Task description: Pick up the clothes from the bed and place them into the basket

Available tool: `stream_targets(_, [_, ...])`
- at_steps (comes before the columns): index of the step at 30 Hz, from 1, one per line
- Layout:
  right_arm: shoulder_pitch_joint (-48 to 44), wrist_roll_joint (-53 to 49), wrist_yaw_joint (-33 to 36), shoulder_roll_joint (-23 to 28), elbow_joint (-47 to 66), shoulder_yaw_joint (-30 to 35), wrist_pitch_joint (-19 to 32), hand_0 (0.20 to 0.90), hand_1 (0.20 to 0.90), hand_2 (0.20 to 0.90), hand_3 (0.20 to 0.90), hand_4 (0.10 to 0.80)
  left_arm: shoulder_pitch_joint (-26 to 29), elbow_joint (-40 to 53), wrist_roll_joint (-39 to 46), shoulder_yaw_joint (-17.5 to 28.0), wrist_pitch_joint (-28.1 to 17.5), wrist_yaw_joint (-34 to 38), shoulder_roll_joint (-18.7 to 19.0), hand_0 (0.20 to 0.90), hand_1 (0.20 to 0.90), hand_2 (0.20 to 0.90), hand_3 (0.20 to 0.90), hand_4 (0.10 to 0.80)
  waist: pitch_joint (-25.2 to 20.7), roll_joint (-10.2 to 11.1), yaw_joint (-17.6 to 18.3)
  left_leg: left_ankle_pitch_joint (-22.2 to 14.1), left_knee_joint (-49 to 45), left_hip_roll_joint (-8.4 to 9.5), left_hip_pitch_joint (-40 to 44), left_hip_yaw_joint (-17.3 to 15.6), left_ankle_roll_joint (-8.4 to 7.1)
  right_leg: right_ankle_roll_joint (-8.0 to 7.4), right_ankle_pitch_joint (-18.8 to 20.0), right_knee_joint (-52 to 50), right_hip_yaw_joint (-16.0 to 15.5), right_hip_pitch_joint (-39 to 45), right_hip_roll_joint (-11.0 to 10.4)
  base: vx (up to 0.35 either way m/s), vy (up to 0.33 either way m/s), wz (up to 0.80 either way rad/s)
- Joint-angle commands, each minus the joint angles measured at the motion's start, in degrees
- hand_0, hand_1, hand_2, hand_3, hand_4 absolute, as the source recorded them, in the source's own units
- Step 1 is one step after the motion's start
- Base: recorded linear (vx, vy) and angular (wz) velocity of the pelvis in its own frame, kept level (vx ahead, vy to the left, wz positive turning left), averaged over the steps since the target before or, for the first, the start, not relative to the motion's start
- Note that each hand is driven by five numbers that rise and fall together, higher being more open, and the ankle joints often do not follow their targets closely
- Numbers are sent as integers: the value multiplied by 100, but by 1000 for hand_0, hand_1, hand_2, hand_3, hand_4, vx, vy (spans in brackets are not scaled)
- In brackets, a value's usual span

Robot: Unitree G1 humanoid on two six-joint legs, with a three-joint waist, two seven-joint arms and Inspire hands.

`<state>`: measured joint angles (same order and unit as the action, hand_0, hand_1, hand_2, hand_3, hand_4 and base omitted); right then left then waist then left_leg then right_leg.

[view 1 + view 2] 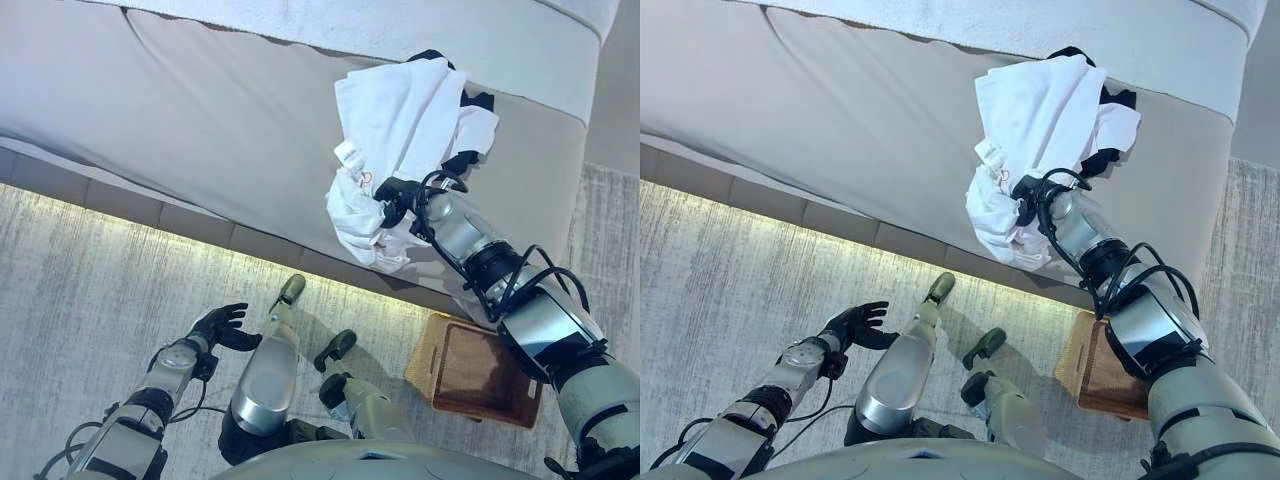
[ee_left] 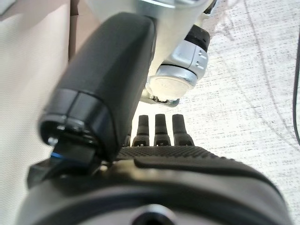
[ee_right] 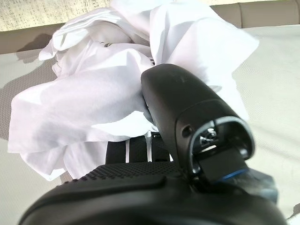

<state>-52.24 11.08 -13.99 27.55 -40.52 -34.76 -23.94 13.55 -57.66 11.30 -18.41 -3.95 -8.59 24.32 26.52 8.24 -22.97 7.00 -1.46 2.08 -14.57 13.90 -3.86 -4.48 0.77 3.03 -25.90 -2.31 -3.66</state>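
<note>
A crumpled white garment (image 1: 400,120) lies at the bed's (image 1: 200,130) near edge, with a black garment (image 1: 478,100) under it at the far side. My right hand (image 1: 395,195) is at the white garment's lower part, which lies at the bed's edge. In the right wrist view my right hand (image 3: 183,103) has its thumb pressed into the white cloth (image 3: 93,93) and its fingers curled in the folds. A brown wicker basket (image 1: 480,370) stands on the floor below my right arm. My left hand (image 1: 222,325) hangs low at the left, fingers (image 2: 159,131) straight, holding nothing.
The bed's beige side runs across the view, with a lit strip along its base. A grey patterned rug (image 1: 80,260) covers the floor in front of the bed. A white blanket (image 1: 400,30) lies along the bed's far part.
</note>
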Motion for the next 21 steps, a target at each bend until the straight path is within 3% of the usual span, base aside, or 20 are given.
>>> stream_targets(1, [-548,-15,716,123,410,0,298,300,300,300,200,100,-328,117,76,-174,-29,23,-34,900,900,900,900,800,-190,28,-51,-254,430,27,348,23,328,114,-421,-916,266,-7,-47,-52,52,3])
stream_targets(8, [-742,245,1936,639,1359,811,690,300,300,300,200,100,-682,-1,-18,-81,7,88,-108,900,900,900,900,800,-682,37,147,-333,503,0,737,-65,377,56,-425,-921,375,311,-82,33,11,-7])
stream_targets(13, [-1352,231,3226,1622,2022,1477,1047,300,300,300,200,100,-1072,-352,-67,2,-181,15,-227,900,900,900,900,800,-1339,-26,373,-475,547,60,1214,-213,451,-13,-399,-890,524,691,-175,88,68,-18])
stream_targets(18, [-2628,-425,3925,2830,1558,929,880,300,300,300,200,100,-1250,-749,-13,57,-230,-47,-182,900,900,900,900,800,-1844,28,538,-621,557,108,1615,-403,489,-99,-274,-862,623,938,-239,96,14,-15])
stream_targets(21, [-3595,-1093,4160,3469,783,242,935,300,300,300,200,100,-1307,-866,-20,147,-90,-152,-74,900,900,900,900,800,-2157,111,648,-671,592,140,1772,-495,497,-165,-161,-819,696,1038,-255,67,-19,-12])
